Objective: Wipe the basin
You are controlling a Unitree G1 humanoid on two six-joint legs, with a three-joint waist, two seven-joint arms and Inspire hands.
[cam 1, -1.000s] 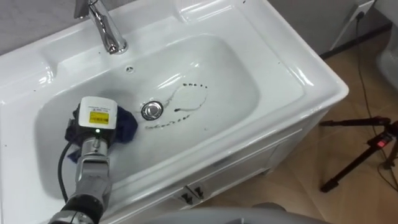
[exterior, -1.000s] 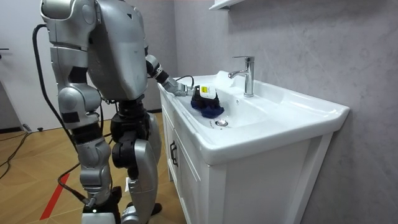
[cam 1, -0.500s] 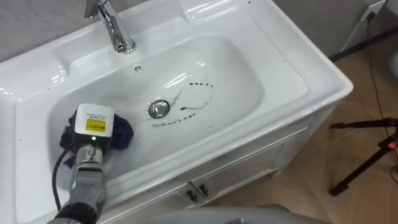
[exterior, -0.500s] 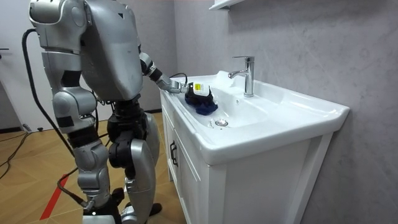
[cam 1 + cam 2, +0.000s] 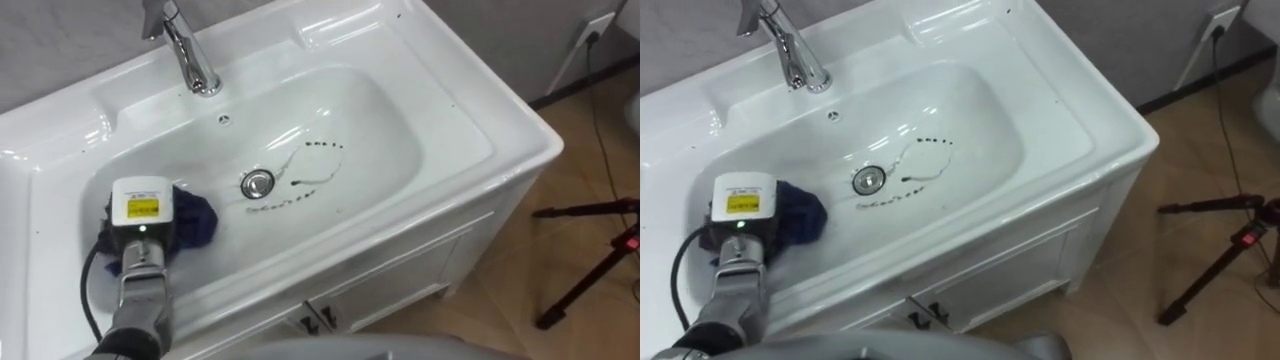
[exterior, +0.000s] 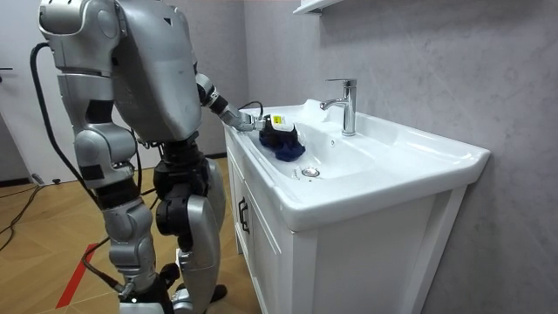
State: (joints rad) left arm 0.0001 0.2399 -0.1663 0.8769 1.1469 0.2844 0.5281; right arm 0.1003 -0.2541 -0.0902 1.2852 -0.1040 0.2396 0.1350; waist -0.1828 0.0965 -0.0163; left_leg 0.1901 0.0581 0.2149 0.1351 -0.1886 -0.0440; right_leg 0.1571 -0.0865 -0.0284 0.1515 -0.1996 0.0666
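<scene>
The basin (image 5: 470,110) is white and set in a white cabinet (image 5: 400,290) with small handles on its front. In the bowl's left part lies a dark blue cloth (image 5: 196,222), bunched up on the sloping bottom, just left of the drain (image 5: 257,183) and not touching it. We see the left robot hand (image 5: 140,225) on top of the cloth's left half, its arm coming in from the lower left over the front rim. Its back faces up at us and the fingers are hidden beneath it and in the cloth, so we cannot tell whether they are curled round the cloth or pressed flat on it.

To the right of the drain we find dark marks (image 5: 310,165) on the bowl's floor: a dotted arc, a thin looping line and a short smeared streak near the front. They are apart from the cloth, with the drain between. A small overflow hole (image 5: 224,120) sits on the back wall, and above it the chrome faucet (image 5: 190,50) rises from the back ledge.

Beyond the cabinet's right end we see a wooden floor (image 5: 580,180), the black legs of a tripod (image 5: 590,260) and a wall socket (image 5: 598,22).

In the room view the robot stands upright at the cabinet's front, at the basin's end away from the grey wall, left arm reaching forward into the bowl; a shelf (image 6: 323,5) hangs above the faucet.
</scene>
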